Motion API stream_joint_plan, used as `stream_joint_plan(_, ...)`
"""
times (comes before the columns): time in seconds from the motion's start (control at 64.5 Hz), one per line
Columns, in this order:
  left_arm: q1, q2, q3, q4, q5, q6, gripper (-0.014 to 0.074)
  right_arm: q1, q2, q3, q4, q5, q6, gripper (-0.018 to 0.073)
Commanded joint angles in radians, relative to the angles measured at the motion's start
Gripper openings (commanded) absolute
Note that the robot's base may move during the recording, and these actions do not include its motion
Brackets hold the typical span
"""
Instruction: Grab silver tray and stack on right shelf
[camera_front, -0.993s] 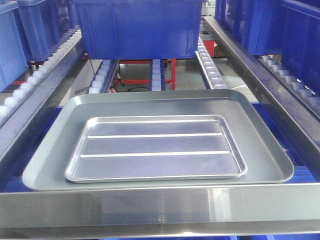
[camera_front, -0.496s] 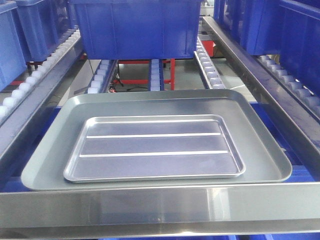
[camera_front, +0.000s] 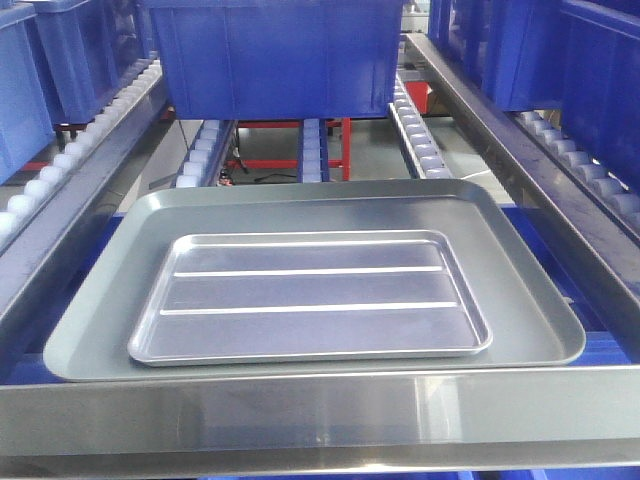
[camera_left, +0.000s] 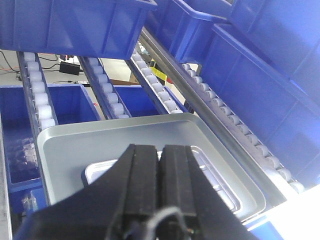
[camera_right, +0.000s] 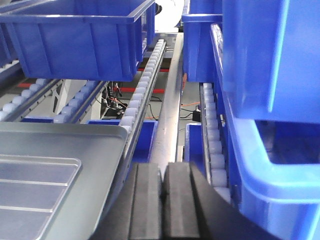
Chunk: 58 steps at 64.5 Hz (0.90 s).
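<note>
The silver tray (camera_front: 310, 295), shiny with two raised ridges, lies flat inside a larger dull grey tray (camera_front: 520, 300). Both rest on a sloping steel-framed roller shelf with pale bluish rollers (camera_front: 312, 150) and a broad flat steel front bar (camera_front: 320, 410). No gripper shows in the front view. My left gripper (camera_left: 160, 150) is shut and empty, in front of the silver tray (camera_left: 220, 185), hiding its middle. My right gripper (camera_right: 162, 170) is shut and empty, just right of the grey tray's right rim (camera_right: 117, 145). The silver tray's corner (camera_right: 30, 190) shows at lower left.
A big blue bin (camera_front: 270, 55) sits up the slope behind the trays. More blue bins stand on the side lanes at left (camera_front: 20, 80) and right (camera_front: 600, 70). A steel rail (camera_front: 520, 170) runs along the right side. A blue bin's rim (camera_right: 270, 175) is close to my right gripper.
The trays have drifted a few pixels to the left in the front view. They have not moved relative to each other.
</note>
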<state>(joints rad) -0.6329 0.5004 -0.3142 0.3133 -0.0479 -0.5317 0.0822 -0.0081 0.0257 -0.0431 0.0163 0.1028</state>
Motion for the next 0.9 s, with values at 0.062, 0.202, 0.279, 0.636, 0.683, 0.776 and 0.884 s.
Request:
stream_joint_plan(0.062, -0.004, 0.0, -0.03, 0.006, -0.086, 0.0, -0.01, -0.008, -0.021, 0.004, 0.004, -0.086, 0.019, 0.0054)
stream_joint_plan(0.202, -0.004, 0.0, -0.03, 0.006, -0.085, 0.0, -0.01, -0.008, -0.021, 0.004, 0.004, -0.086, 0.019, 0.0054)
stream_joint_plan(0.279, -0.004, 0.0, -0.03, 0.006, -0.085, 0.0, -0.01, -0.008, -0.021, 0.004, 0.004, -0.086, 0.019, 0.0054)
stream_joint_plan(0.636, -0.004, 0.0, -0.03, 0.006, -0.085, 0.0, -0.01, -0.008, -0.021, 0.004, 0.004, -0.086, 0.019, 0.0054)
stream_joint_plan(0.683, -0.004, 0.0, -0.03, 0.006, -0.085, 0.0, -0.01, -0.008, -0.021, 0.004, 0.004, -0.086, 0.019, 0.0054)
stream_joint_plan(0.776, -0.004, 0.0, -0.028, 0.004, -0.085, 0.0, -0.01, -0.008, -0.021, 0.004, 0.004, -0.086, 0.019, 0.0054)
stream_joint_plan(0.884, 0.003, -0.007, -0.016, -0.001, -0.086, 0.0, -0.01, -0.008, -0.021, 0.004, 0.004, -0.086, 0.019, 0.0054)
